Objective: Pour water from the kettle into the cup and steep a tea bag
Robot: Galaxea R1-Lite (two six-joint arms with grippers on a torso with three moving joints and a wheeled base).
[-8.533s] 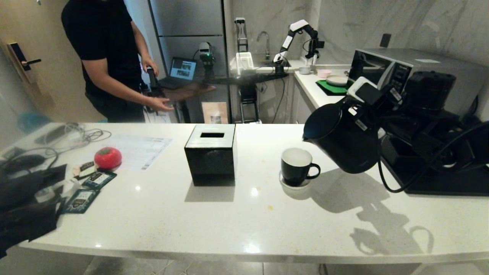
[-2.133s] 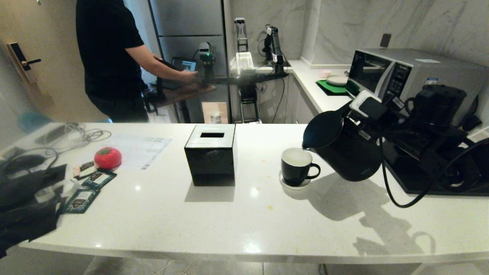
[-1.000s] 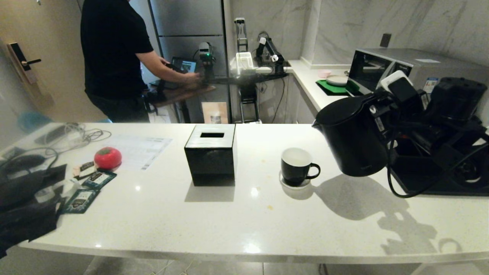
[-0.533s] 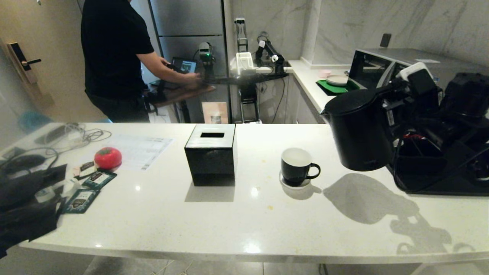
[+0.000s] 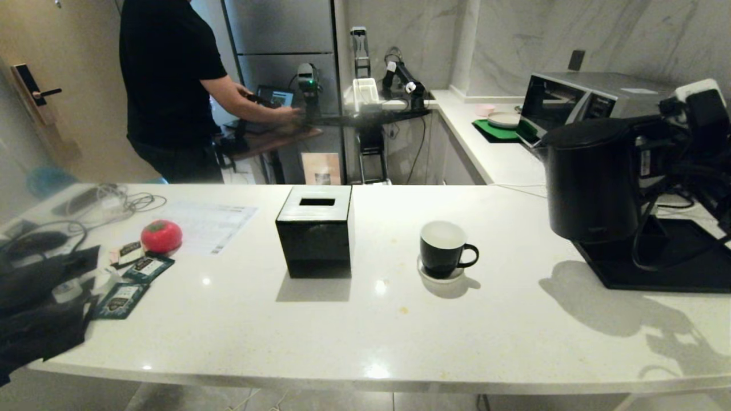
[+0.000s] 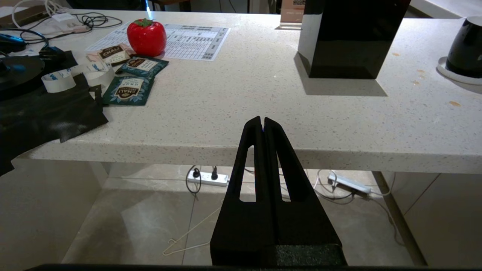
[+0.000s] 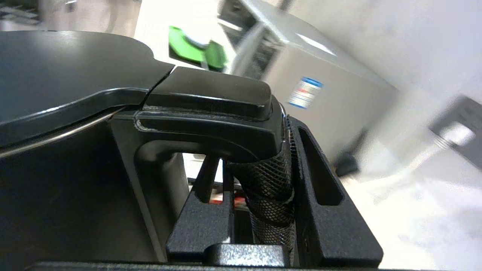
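Note:
The matte black kettle [image 5: 593, 181] hangs upright at the right, over the left corner of a black tray [image 5: 679, 274]. My right gripper [image 5: 654, 157] is shut on its handle. In the right wrist view the fingers clamp the mesh-wrapped handle [image 7: 269, 177] just under the lid [image 7: 67, 71], with the gripper [image 7: 260, 165] around it. The black cup [image 5: 442, 248], white inside, stands on a white coaster mid-counter, well left of the kettle, and shows as the cup [image 6: 467, 47] in the left wrist view. My left gripper [image 6: 263, 122] is shut and empty in front of the counter's front edge. The tea bags are in their sachets at the left of the counter.
A black square box [image 5: 315, 231] stands left of the cup. Further left are a red tomato-shaped object [image 5: 161, 236], teal sachets [image 5: 123, 297], a printed sheet, cables and black cloth [image 5: 34, 319]. A microwave [image 5: 577, 100] sits behind the kettle. A person [image 5: 171, 85] stands beyond the counter.
The kettle, tilted with its spout over the cup two seconds ago, has come upright and moved right, away from the cup to above the black tray. The left arm has not moved.

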